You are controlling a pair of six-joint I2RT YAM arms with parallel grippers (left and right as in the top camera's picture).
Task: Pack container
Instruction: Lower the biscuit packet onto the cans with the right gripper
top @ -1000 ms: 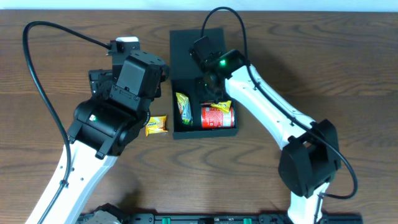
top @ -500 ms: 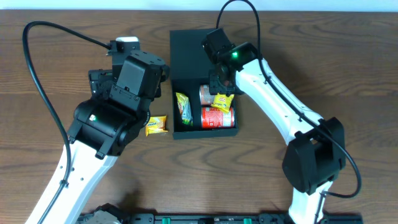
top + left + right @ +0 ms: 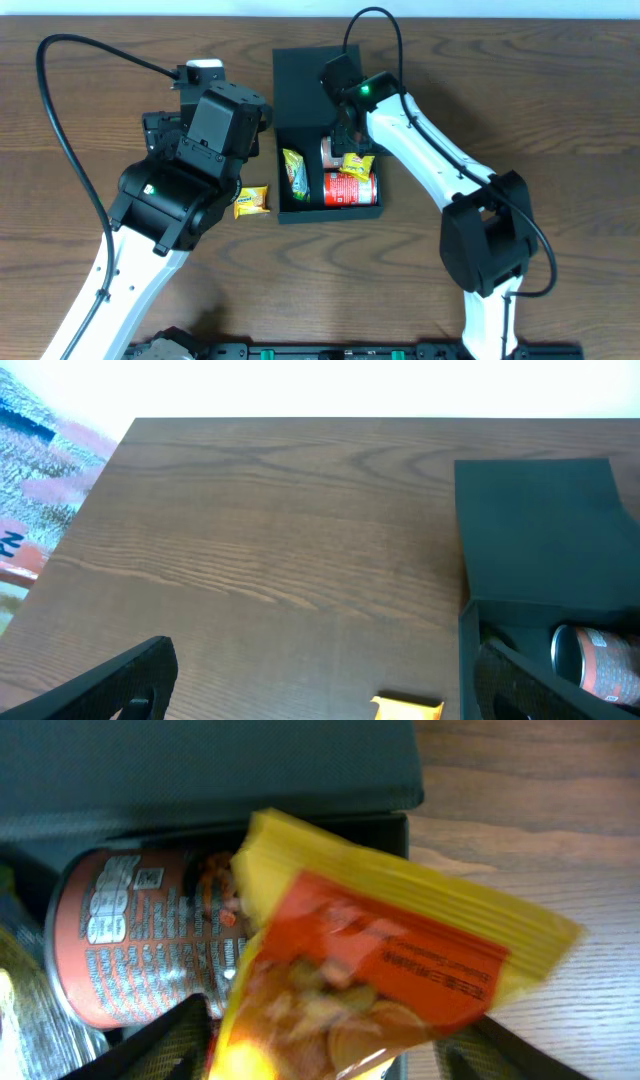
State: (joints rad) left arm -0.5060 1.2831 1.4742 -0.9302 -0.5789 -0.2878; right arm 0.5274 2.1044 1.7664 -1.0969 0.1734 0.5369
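Note:
The dark container [image 3: 288, 216] lies open on the table, its flap lid [image 3: 308, 75] flat at the back. It holds a green-yellow packet [image 3: 295, 172] and two red cans, one at the front [image 3: 350, 189] and one behind it [image 3: 330, 151]. My right gripper [image 3: 349, 140] is over the container's right half, shut on a yellow-orange snack packet [image 3: 380, 960] that hangs above the cans [image 3: 130, 940]. My left gripper [image 3: 320, 700] is open and empty, high over the table left of the container [image 3: 540, 530]. A small yellow packet [image 3: 252, 201] lies on the table beside the container.
Bare brown wood lies left of the container [image 3: 250, 540] and right of it [image 3: 520, 120]. A patterned floor shows beyond the table's left edge [image 3: 40, 470]. A black rail runs along the front edge [image 3: 320, 352].
My right gripper rose from low in the container and shifted back, then slightly left, with the yellow-orange packet in it. The left arm has not moved.

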